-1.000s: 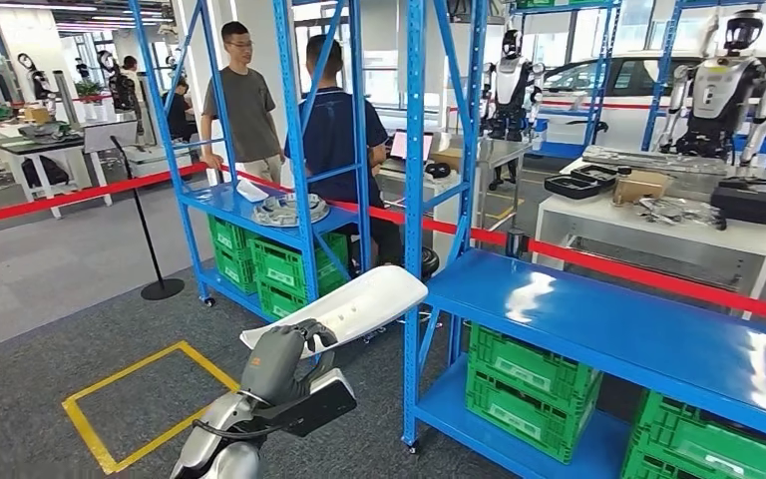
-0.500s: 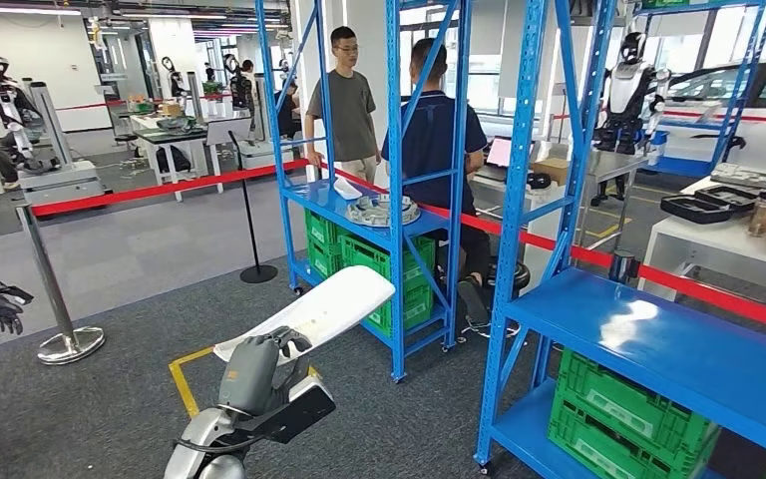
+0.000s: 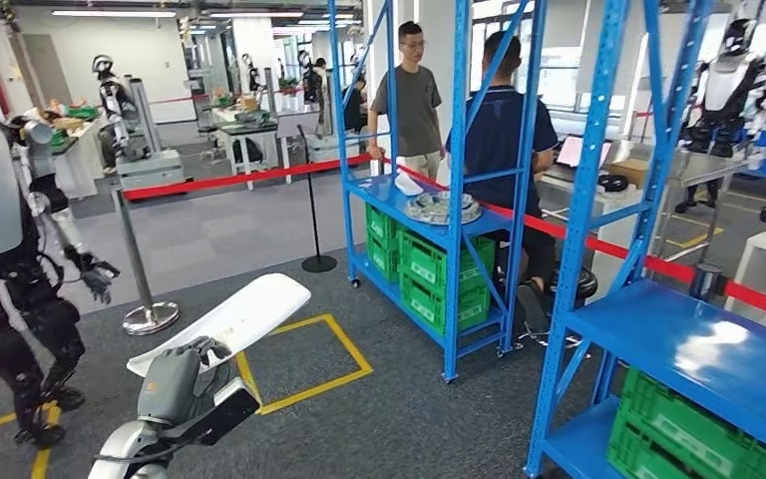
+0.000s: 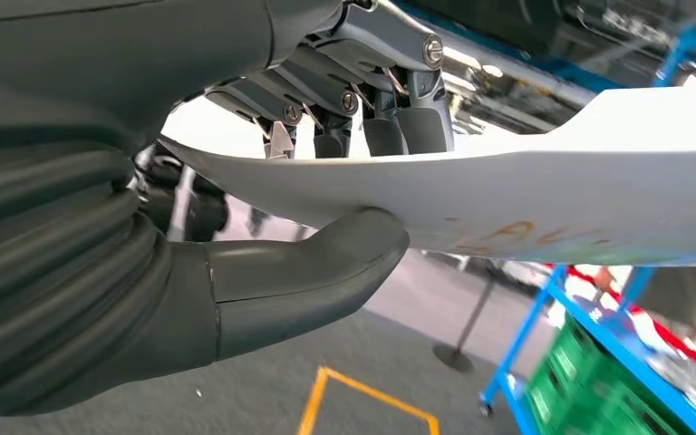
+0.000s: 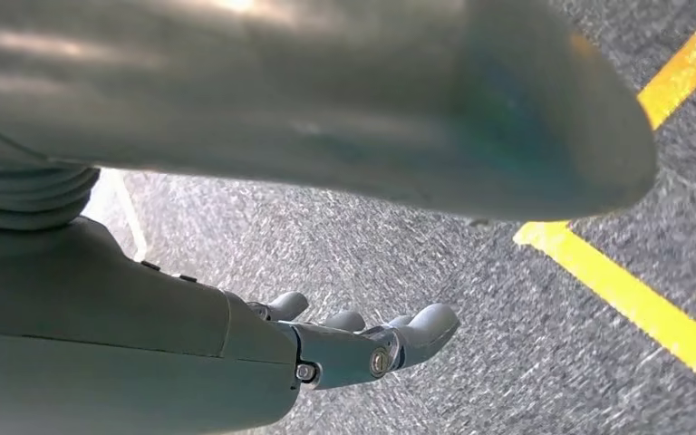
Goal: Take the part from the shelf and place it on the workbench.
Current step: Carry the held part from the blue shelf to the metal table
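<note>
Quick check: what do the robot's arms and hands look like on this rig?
Silver-grey arm shells. The left robot hand has a matte grey back, a ribbed grey wrist cover, a thick grey thumb, darker metal fingers with screws, and a black block at the wrist. The right robot hand is silver-grey.

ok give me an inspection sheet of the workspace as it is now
surface: grey carpet floor with a yellow taped square; workbench not identified
job's things: white part held in the air over the floor, off the shelf
clutter: green crates on the blue shelf; metal parts on its upper level
hands: left hand grips the part, thumb under, fingers over; right hand hangs, holding nothing
cables: black cable along the left forearm and wrist
surroundings: two people behind the shelf, another robot at left, red barrier
</note>
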